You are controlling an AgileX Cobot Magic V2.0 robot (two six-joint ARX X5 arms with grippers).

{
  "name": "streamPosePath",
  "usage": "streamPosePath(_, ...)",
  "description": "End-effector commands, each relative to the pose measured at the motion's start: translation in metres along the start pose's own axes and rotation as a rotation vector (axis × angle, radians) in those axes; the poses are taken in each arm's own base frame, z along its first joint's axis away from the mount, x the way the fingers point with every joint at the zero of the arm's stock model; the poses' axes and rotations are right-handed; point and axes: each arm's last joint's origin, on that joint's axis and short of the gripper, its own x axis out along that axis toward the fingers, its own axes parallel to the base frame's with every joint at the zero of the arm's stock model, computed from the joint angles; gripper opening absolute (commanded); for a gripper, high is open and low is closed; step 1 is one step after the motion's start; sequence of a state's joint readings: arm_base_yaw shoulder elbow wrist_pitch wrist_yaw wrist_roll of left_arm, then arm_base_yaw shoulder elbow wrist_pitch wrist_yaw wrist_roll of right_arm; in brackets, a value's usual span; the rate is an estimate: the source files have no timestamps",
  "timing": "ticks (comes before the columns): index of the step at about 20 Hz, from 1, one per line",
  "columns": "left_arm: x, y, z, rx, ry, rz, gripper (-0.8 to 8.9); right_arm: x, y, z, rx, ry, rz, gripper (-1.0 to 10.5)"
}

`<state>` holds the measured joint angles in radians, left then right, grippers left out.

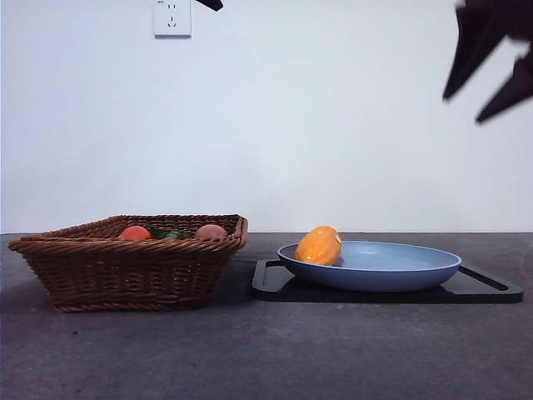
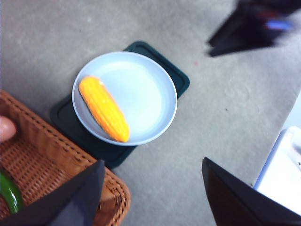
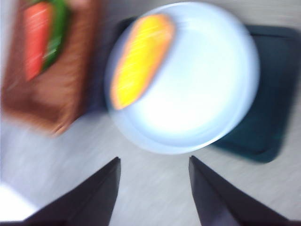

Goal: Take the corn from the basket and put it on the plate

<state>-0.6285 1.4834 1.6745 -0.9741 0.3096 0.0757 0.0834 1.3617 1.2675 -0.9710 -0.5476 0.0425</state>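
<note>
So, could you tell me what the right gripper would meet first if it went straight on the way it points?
Probably the plate: the open right gripper aims at its near rim, beside the corn. The picture is blurred, so bare table just short of it is possible.

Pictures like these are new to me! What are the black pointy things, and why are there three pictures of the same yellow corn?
This is a robot with two arms, and each arm ends in a pincer with two black jaws. One picture comes from a low camera looking across the table. The other two come from cameras on the robot's wrists, looking down. The black shapes are the left pincer and the right pincer. Both are open and hold nothing. On the table, the corn lies on a light-blue plate, which sits on a black tray. Beside it stands a brown basket holding round fruits and something green.
</note>
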Motion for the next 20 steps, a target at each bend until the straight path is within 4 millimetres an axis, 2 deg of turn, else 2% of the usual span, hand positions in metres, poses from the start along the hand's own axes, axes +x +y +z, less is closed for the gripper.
streamPosePath(1,-0.003,-0.002,0.004,0.007,-0.005,0.001,3.09,-0.015,0.026,-0.009,-0.109,-0.011,0.033,2.0)
streamPosePath(4,-0.003,-0.002,0.000,-0.003,0.028,-0.001,2.40,-0.026,0.052,-0.025,-0.209,0.007,0.076,1.3)
streamPosePath(7,-0.003,-0.002,-0.003,-0.013,0.059,-0.004,0.64,-0.026,0.067,-0.036,-0.295,0.049,0.113,0.0)
streamPosePath(8,-0.003,-0.002,-0.003,-0.013,0.065,-0.005,0.09,-0.025,0.070,-0.037,-0.309,0.062,0.119,0.0)
streamPosePath(13,-0.004,-0.003,-0.004,-0.010,0.073,-0.005,0.07,-0.022,0.078,-0.038,-0.356,0.057,0.144,0.0)
streamPosePath(20,-0.003,-0.002,0.003,0.013,-0.002,0.000,0.07,-0.023,0.075,-0.031,-0.369,-0.004,0.137,0.0)
